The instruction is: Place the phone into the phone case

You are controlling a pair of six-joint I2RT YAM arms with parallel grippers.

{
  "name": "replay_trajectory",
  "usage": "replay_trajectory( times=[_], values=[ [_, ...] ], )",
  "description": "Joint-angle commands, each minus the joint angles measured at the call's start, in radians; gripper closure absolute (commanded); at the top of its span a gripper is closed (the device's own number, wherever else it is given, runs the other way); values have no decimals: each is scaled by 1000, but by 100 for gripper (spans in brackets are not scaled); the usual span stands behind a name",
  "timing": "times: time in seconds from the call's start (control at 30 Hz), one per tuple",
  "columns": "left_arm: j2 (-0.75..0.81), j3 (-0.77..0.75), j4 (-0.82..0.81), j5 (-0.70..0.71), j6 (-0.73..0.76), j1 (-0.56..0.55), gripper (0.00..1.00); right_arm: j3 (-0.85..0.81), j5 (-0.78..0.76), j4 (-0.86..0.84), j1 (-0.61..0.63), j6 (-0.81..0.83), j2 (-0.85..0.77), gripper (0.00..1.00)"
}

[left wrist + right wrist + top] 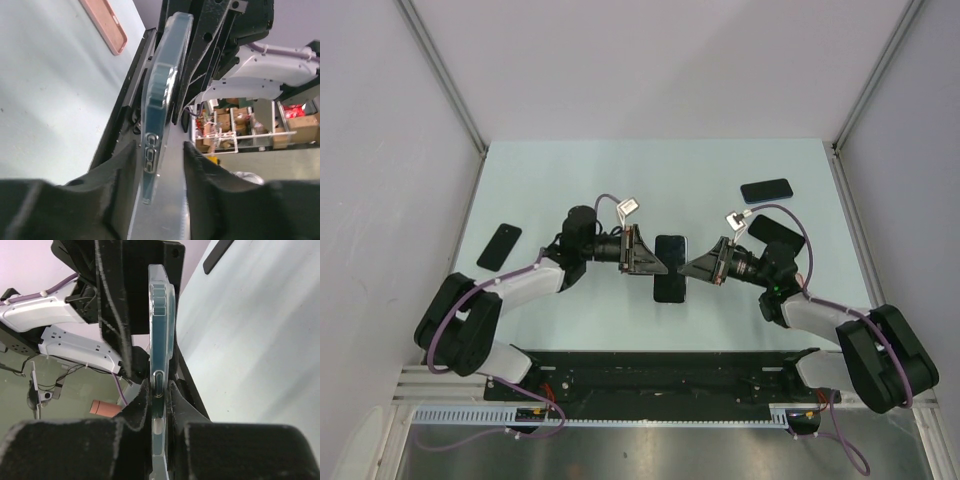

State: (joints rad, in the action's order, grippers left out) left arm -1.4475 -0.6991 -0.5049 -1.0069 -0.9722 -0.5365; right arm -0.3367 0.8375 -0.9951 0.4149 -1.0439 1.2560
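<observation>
Grey walls box in a pale desk (620, 170). Over its middle both arms meet at the phone (670, 268), which has a clear phone case (161, 330) round it. The right fingers (137, 405), reaching in from 3 o'clock, are pinched tight on the case's rim. The left fingers (120, 170), coming from 9 o'clock, stand apart on either side of it (a gap shows on each side) and grip nothing. Another dark phone (499, 246) lies at 9 o'clock, and one more (766, 190) at 1 o'clock.
</observation>
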Motion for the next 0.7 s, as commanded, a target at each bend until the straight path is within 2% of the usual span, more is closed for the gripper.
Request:
replay_trajectory(
  times=[0.0,0.07,0.1,0.13,0.17,0.2,0.4,0.53,0.67],
  values=[
    [74,-78,216,52,160,-2,49,-18,-18,21,-1,45,-40,100],
    [97,-106,352,88,216,-2,44,-42,-26,97,-5,79,-43,100],
    [105,-129,389,118,257,0,42,-57,-43,209,-2,100,-47,100],
    [113,-141,426,142,277,-2,30,-70,-57,269,-1,158,-52,100],
    [122,-158,542,175,303,-2,15,-91,-72,321,2,185,-56,100],
    [127,-192,595,235,360,-2,13,-99,-104,398,4,209,-58,100],
    [185,-250,828,499,463,4,9,-172,-178,608,-2,311,31,100],
    [216,-270,908,638,500,21,9,-179,-184,622,-1,328,130,100],
    [248,-241,896,625,491,50,9,-219,-179,630,1,309,196,100]
  ],
)
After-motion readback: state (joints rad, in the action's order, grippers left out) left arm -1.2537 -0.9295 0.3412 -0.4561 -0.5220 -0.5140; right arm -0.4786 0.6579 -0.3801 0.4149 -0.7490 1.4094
